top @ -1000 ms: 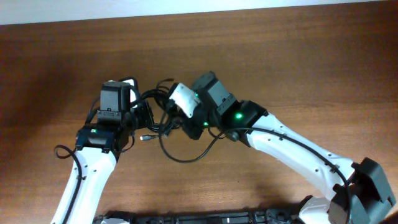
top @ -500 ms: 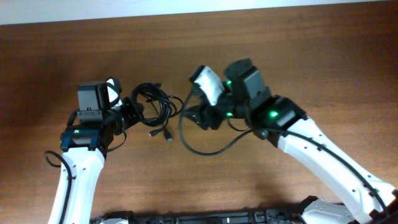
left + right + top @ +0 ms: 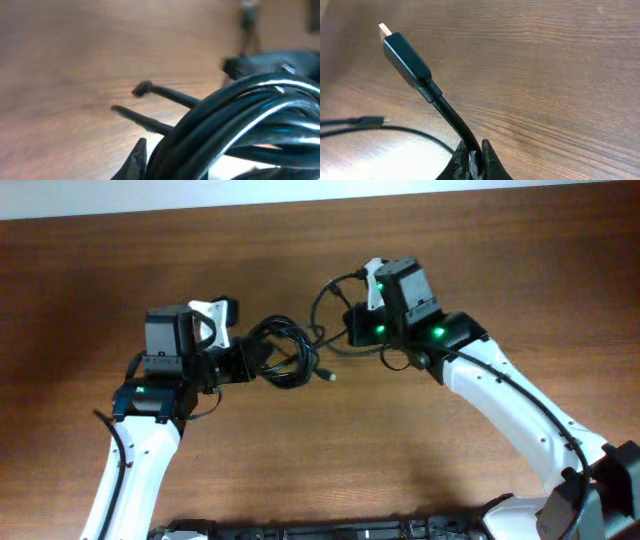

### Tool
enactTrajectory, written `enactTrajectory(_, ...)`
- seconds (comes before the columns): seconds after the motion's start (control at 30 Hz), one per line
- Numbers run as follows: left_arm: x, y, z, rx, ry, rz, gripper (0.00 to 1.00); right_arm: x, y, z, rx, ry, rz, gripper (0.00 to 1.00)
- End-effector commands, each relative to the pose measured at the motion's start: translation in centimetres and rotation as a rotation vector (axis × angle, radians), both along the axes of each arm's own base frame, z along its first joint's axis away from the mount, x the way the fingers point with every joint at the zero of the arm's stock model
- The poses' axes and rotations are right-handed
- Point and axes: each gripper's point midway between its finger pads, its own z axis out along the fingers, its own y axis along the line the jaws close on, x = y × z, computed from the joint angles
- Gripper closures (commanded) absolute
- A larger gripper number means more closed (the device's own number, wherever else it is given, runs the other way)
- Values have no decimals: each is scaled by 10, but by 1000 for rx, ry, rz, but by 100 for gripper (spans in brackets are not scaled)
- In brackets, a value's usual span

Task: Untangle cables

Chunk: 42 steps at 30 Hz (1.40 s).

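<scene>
Overhead: left gripper (image 3: 243, 366) clamping knotted bundle (image 3: 285, 355) at mid table (image 3: 480, 260). Right gripper (image 3: 352, 332) pinching single cable (image 3: 322, 298) looping out of bundle, just beside it.

Left wrist: coils filling view, jaws clenching them.

Right wrist: jaws gripping cable just below plug (image 3: 405, 52), which is pointing up.

Risk: pulling apart likely tightening knot; short grip near plug possibly slipping.

Change: slack loop formerly hanging below right gripper now left of it, still slack; left gripper now sitting closer to centre.

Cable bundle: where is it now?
The cable bundle is left of centre overhead, gripped by the left gripper; one cable runs to the right gripper.
</scene>
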Motion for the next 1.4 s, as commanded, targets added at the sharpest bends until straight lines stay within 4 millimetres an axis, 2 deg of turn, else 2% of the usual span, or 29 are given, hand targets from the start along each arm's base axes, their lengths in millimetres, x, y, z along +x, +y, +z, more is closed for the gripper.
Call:
enactTrajectory(0.0,-13,-18,36,-35,-256,-274,100,28,-72,-12,-172,-24,-244,28)
enactTrajectory(0.03,-8,-13,33,0,-259,-246,100,25,-73,-14,-179,-11,-242,1)
enactTrajectory(0.13,14,16,18,177,-260,-99,100,24,-73,-15,-181,-5,-242,1)
enactTrajectory(0.2,26,20,27,201,-324,-71,100,24,-73,-15,-181,-5,-242,1)
enactTrajectory(1.23,16,20,16,155,-211,-30,100,24,-73,-15,-181,-5,-242,1)
enactTrajectory(1.37,21,35,10,212,-186,52,100,24,-73,-15,-181,-5,-242,1)
